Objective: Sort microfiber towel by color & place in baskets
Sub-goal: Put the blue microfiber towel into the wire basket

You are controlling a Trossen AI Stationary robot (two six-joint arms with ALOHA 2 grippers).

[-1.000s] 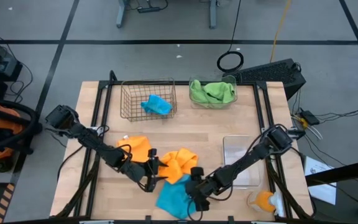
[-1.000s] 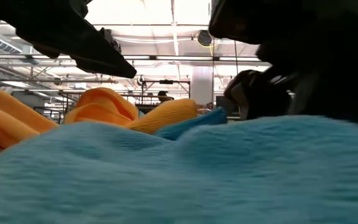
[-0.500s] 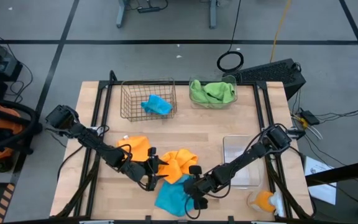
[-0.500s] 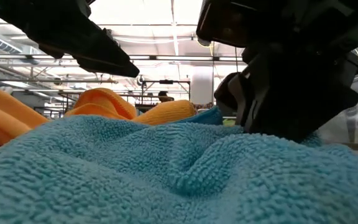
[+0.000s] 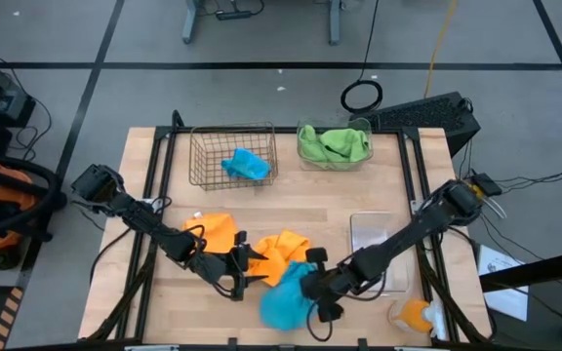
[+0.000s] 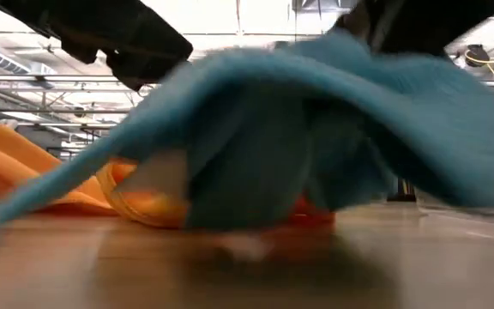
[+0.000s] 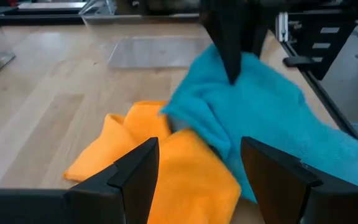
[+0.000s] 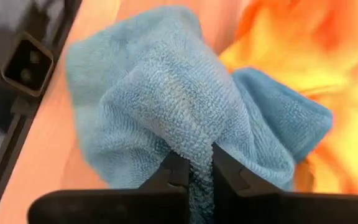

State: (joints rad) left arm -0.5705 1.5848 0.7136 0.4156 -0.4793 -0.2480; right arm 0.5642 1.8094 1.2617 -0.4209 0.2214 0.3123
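A blue towel is bunched up near the table's front edge with my right gripper shut on it. Just to its left my left gripper stands open, its fingers over an orange towel without touching it. A second orange towel lies farther left. At the back, the wire basket holds another blue towel, and a clear bin holds a green towel. A second clear bin stands at the right. My right gripper pinches a raised fold of the blue towel between its two fingers, coming from above and pointing down. The cloth drapes slack below the fingers. One trailing end reaches down to the table, and the middle hangs against the orange towel.
The orange towel lies partly under the blue one, close to both grippers. An orange item sits on the table near its front right corner. Bare wood stretches between the towels and the baskets at the back.
My right gripper has taken hold of the blue towel and risen with it, shifting slightly toward the table's right edge. The towel, which lay flat, is now gathered and lifted in the middle, while one end still trails on the table.
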